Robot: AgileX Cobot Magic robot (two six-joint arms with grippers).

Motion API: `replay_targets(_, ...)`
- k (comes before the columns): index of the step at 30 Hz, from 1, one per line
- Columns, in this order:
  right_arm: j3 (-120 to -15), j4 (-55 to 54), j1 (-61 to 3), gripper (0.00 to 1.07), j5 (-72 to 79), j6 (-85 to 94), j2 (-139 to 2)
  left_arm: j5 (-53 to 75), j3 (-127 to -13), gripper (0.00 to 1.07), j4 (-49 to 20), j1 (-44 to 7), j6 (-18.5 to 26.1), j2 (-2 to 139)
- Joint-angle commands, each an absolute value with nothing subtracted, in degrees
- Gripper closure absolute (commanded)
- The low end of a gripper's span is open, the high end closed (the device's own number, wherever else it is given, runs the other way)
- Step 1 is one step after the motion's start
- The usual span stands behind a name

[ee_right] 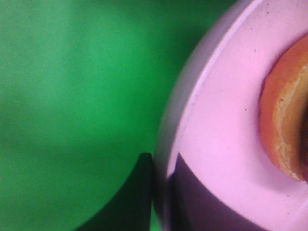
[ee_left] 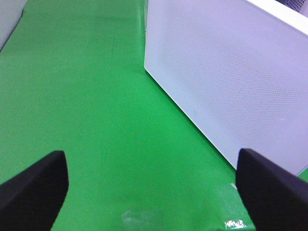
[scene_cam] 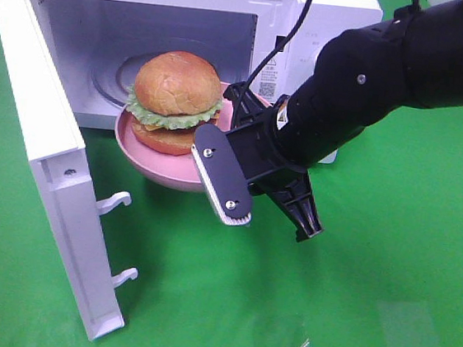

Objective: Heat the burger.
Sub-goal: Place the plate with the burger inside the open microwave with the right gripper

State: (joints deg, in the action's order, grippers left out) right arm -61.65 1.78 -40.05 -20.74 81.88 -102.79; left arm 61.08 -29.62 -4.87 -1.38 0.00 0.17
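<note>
Closest to the lens, my right gripper [scene_cam: 220, 168] is clamped on the rim of the pink plate [scene_cam: 145, 164], with a finger on each side of the lip, as the right wrist view shows. I take the plate rather than the food, so nothing squeezes the bun and the load rides flat. On that plate sits the burger [scene_cam: 178, 93], upright, its lettuce frill almost at the rim on the left. The plate hangs right at the mouth of the microwave [scene_cam: 314, 16], its near edge still out above the green cloth [scene_cam: 369, 279]; I cannot tell whether its far edge has crossed the sill. Behind it the glass turntable [scene_cam: 109, 78] lies bare, which I read as the landing spot. The door [scene_cam: 42, 162] is swung fully open to the left, clear of the path inward. My left gripper [ee_left: 154, 192] hangs spread wide and empty over the cloth beside the door's outer face, out of the way and, I judge, placed to push that door shut afterwards.
</note>
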Motion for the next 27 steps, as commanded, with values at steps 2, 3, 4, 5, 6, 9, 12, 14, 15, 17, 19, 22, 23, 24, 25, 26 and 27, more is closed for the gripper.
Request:
replay_targets(2,-64.3,1.9,-40.2,1.07,-17.0,81.3,-103.6,61.3,-29.6,0.20,-5.2,-1.5,0.0,0.1)
replay_targets(3,-65.4,1.9,-40.2,1.07,-16.8,81.1,-104.5,61.3,-29.6,0.20,-5.2,-1.5,0.0,0.1)
replay_targets(4,-65.4,1.9,-40.2,1.07,-16.8,81.1,-104.5,61.3,-29.6,0.20,-5.2,-1.5,0.0,0.1)
replay_targets(5,-66.2,1.9,-40.2,1.07,-16.8,80.7,-105.1,61.3,-29.6,0.20,-5.2,-1.5,0.0,0.1)
replay_targets(6,-67.2,1.9,-40.2,1.07,-16.8,79.9,-105.9,61.3,-29.6,0.20,-5.2,-1.5,0.0,0.1)
replay_targets(9,-68.1,1.9,-40.2,1.07,-16.9,79.5,-106.5,61.3,-29.6,0.20,-5.2,-1.5,0.0,0.1)
replay_targets(12,-69.6,1.9,-40.2,1.07,-16.9,79.4,-108.0,61.3,-29.6,0.20,-5.2,-1.5,0.0,0.1)
replay_targets(14,-70.6,1.9,-40.2,1.07,-17.1,79.4,-108.7,61.3,-29.6,0.20,-5.2,-1.5,0.0,0.1)
replay_targets(15,-71.5,2.1,-40.2,1.07,-17.1,79.4,-109.5,61.3,-29.6,0.20,-5.2,-1.5,0.0,0.1)
replay_targets(17,-72.4,2.2,-40.2,1.07,-17.1,79.4,-110.2,61.3,-29.6,0.20,-5.2,-1.5,0.0,0.1)
replay_targets(19,-73.5,2.2,-40.2,1.07,-17.2,79.4,-111.0,61.3,-29.6,0.20,-5.2,-1.5,0.0,0.1)
replay_targets(22,-74.7,2.5,-40.2,1.07,-17.6,79.2,-111.8,61.3,-29.6,0.20,-5.2,-1.5,0.0,0.1)
replay_targets(23,-76.1,3.4,-40.2,1.07,-18.3,78.3,-112.8,61.3,-29.6,0.20,-5.2,-1.5,0.0,0.1)
replay_targets(24,-76.1,3.4,-40.2,1.07,-18.3,78.3,-112.8,61.3,-29.6,0.20,-5.2,-1.5,0.0,0.1)
replay_targets(25,-77.5,3.8,-40.2,1.07,-18.7,77.1,-113.7,61.3,-29.6,0.20,-5.2,-1.5,0.0,0.1)
replay_targets(26,-77.5,3.8,-40.2,1.07,-18.7,77.1,-113.7,61.3,-29.6,0.20,-5.2,-1.5,0.0,0.1)
replay_targets(27,-78.7,4.9,-40.2,1.07,-18.7,76.0,-114.5,61.3,-29.6,0.20,-5.2,-1.5,0.0,0.1)
